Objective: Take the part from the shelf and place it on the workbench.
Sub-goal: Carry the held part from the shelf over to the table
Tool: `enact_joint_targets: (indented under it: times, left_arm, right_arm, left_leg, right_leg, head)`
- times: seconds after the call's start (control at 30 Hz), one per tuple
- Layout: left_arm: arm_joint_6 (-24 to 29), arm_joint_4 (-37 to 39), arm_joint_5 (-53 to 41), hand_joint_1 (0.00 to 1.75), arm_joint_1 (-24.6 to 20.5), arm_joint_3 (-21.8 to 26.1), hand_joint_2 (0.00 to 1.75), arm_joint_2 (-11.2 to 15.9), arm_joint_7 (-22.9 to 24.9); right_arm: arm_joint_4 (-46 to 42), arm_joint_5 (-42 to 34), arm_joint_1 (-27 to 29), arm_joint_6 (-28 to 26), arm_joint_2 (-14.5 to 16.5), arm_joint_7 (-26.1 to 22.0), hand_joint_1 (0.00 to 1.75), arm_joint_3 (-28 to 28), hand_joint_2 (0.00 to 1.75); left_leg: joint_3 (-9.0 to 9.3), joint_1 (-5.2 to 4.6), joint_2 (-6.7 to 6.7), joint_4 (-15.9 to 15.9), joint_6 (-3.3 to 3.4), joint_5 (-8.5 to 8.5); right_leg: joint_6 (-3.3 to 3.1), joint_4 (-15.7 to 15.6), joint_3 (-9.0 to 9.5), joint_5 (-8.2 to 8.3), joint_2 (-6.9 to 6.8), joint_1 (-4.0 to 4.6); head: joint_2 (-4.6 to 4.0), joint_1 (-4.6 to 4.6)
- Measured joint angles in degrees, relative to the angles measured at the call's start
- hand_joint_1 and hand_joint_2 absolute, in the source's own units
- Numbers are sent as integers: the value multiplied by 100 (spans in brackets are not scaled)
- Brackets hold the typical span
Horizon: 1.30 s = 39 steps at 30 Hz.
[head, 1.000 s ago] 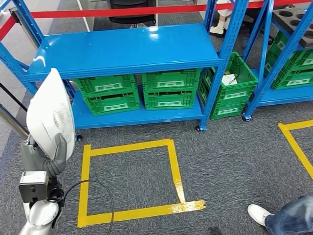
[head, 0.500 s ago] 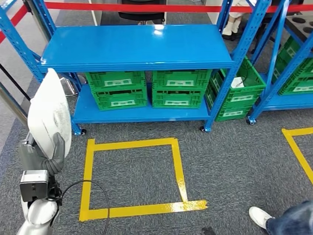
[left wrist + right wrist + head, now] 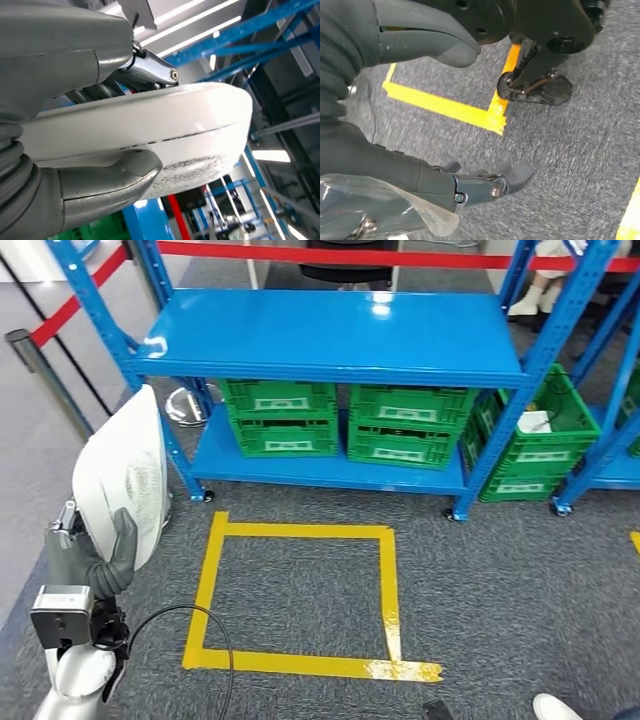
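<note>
Blue shelf rack ahead, white part carried in the left hand.

A blue shelf rack (image 3: pixel 332 335) spans the far side of the grey carpet, green crates (image 3: pixel 343 420) sitting on its lower level and another green crate (image 3: pixel 532 445) just beside its right post. A yellow tape square (image 3: pixel 302 600) marks the floor between the robot and the rack; a red barrier tape (image 3: pixel 362 255) runs behind. The white curved part (image 3: pixel 124 475) is held upright at the lower left, off the shelf, gripped by the left hand (image 3: pixel 102 560) with thumb (image 3: pixel 113 182) pressed on one face and fingers on the other. The right hand (image 3: pixel 433 115) hangs over the carpet, fingers apart, holding nothing.
</note>
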Motion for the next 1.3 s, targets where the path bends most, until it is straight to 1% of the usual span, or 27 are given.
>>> enact_joint_targets:
  times: [0.03,0.07,0.1,0.17,0.23,0.3,0.33,0.4,0.47,0.5,0.53,0.57,0.6,0.63,0.67,0.73,0.77,0.83,0.9,0.97,1.03,1.07,1.1,1.13,1.2,1.27,1.3]
  left_arm:
    - [-4,0,2,175,2,-2,175,-2,-4]
    - [-9,0,3,175,3,-3,175,-2,-9]
    - [-13,0,2,175,2,-3,175,-2,-19]
    - [-15,-1,-11,175,-13,-3,175,-2,-51]
    - [-9,-2,-37,175,-40,-2,175,-2,-84]
    - [3,-3,-62,175,-48,8,175,5,-98]
    - [14,-6,-76,175,-46,15,175,8,-102]
    - [43,-14,-117,175,-73,25,175,7,-111]
    - [73,-17,-165,175,-105,27,175,-1,-116]
    - [83,-17,-184,175,-109,28,175,-3,-116]
    - [89,-17,-197,175,-108,31,175,-3,-116]
    - [96,-17,-205,175,-106,34,175,-3,-116]
    - [106,-17,-216,175,-104,38,175,-5,-116]
    - [120,-17,-232,175,-104,42,175,-9,-116]
    - [137,-17,-252,175,-106,45,175,-15,-116]
    - [174,-18,-294,175,-114,51,175,-28,-117]
    - [191,-18,-308,175,-112,54,175,-33,-118]
    - [223,-19,-323,175,-91,66,175,-35,-121]
    - [256,-22,-328,175,-88,86,175,-42,-120]
    - [280,-23,-328,175,-98,99,175,-57,-113]
    - [297,-22,-338,175,-79,99,175,-73,-106]
    - [319,-22,-361,175,-67,100,175,-78,-103]
    - [356,-22,-404,175,-59,102,175,-85,-104]
    - [405,-22,-461,175,-57,105,175,-91,-106]
    - [497,-22,-569,175,-64,109,175,-108,-112]
    - [548,-22,-621,175,-70,110,175,-123,-119]
    - [562,-22,-632,175,-69,112,175,-128,-121]
  right_arm:
    - [0,24,1,0,-1,-2,0,4,175]
    - [0,41,-1,0,-1,-5,0,8,175]
    - [0,56,-6,0,-1,-9,0,13,175]
    - [1,84,-15,1,-1,-20,0,31,175]
    - [3,104,-18,2,-1,-32,0,48,175]
    - [4,117,-31,1,-1,-42,0,59,175]
    - [4,130,-40,-1,-3,-49,0,68,175]
    - [4,171,-50,-8,-10,-68,0,93,175]
    - [5,209,-40,-18,-15,-86,0,122,175]
    - [6,221,-30,-21,-16,-92,0,136,175]
    - [8,228,-20,-23,-16,-100,0,149,175]
    - [9,233,-13,-28,-16,-107,0,159,175]
    - [10,235,-12,-34,-16,-113,0,168,175]
    - [11,236,-13,-40,-16,-118,0,176,175]
    - [11,237,-15,-46,-16,-121,0,184,175]
    - [15,238,-15,-57,-16,-127,0,190,175]
    - [16,239,-13,-63,-16,-129,0,191,175]
    - [19,243,-10,-77,-12,-129,0,193,175]
    - [21,250,-14,-89,-5,-122,0,196,175]
    - [22,252,-8,-95,-2,-115,0,198,175]
    - [23,252,2,-99,-3,-110,0,198,175]
    - [24,252,2,-103,-3,-109,0,199,175]
    - [24,252,-4,-105,-2,-108,0,199,175]
    - [24,252,-11,-107,-2,-107,0,200,175]
    - [25,255,-19,-107,1,-104,0,201,175]
    - [27,261,-21,-110,3,-101,0,203,175]
    - [28,265,-26,-113,4,-99,0,204,175]
  left_leg:
    - [-53,11,13,160,-13,-22]
    - [6,17,27,88,-16,67]
    - [175,15,69,-206,-7,242]
    - [606,-28,309,-1013,44,558]
    - [793,-84,474,-1422,115,644]
    - [765,-101,382,-1456,188,656]
    - [759,-93,325,-1477,226,678]
    - [752,-64,212,-1528,309,733]
    - [726,-59,92,-1535,356,763]
    - [714,-66,22,-1532,367,771]
    - [707,-72,-53,-1527,372,777]
    - [703,-75,-130,-1520,372,780]
    - [702,-75,-211,-1509,368,781]
    - [698,-72,-286,-1489,360,777]
    - [678,-76,-357,-1457,340,770]
    - [597,-63,-497,-1385,278,769]
    - [552,-51,-569,-1366,235,785]
    - [496,-21,-668,-1356,159,815]
    - [383,-34,-450,-1129,97,670]
    - [98,-33,-114,-492,45,326]
    - [-176,-6,-3,130,11,94]
    - [-198,3,14,206,6,118]
    - [-104,6,34,49,13,251]
    - [86,-1,90,-295,34,447]
    - [490,-69,373,-1057,112,714]
    - [630,-142,545,-1376,184,740]
    - [619,-158,498,-1399,212,741]
  right_leg:
    - [-1,1,-2,-1,-85,3]
    - [1,3,-1,-2,-165,3]
    - [5,3,5,-5,-240,4]
    - [27,7,20,-17,-371,20]
    - [71,12,22,-27,-488,48]
    - [132,3,29,-26,-604,58]
    - [164,16,20,-55,-584,51]
    - [205,285,-110,-265,-330,35]
    - [212,1013,-454,-637,-39,27]
    - [214,1387,-633,-768,14,28]
    - [214,1613,-748,-800,33,29]
    - [212,1618,-762,-718,40,29]
    - [205,1389,-663,-533,61,26]
    - [197,1012,-491,-310,144,16]
    - [189,636,-320,-154,316,-3]
    - [167,184,-99,-46,593,-30]
    - [151,147,-76,-74,637,-28]
    - [98,122,-61,-53,487,-18]
    - [32,84,-34,-28,309,-28]
    - [-13,69,-15,-33,119,-18]
    - [-31,71,-12,-48,-74,-2]
    - [-32,71,-10,-54,-164,3]
    - [-30,72,-2,-62,-243,7]
    - [-23,72,12,-71,-315,10]
    - [7,73,40,-96,-439,28]
    - [52,67,54,-116,-562,54]
    - [78,59,63,-122,-628,64]
  head:
    - [0,-1]
    - [0,-1]
    - [0,-2]
    - [0,-5]
    - [0,-5]
    - [0,-5]
    - [0,-4]
    - [0,11]
    - [0,27]
    - [0,30]
    - [0,29]
    - [0,30]
    - [0,30]
    - [0,31]
    - [0,30]
    - [0,24]
    - [0,22]
    - [0,27]
    - [0,-14]
    - [0,-58]
    - [0,-62]
    - [0,-62]
    - [0,-62]
    - [0,-62]
    - [0,-64]
    - [0,-61]
    - [0,-62]
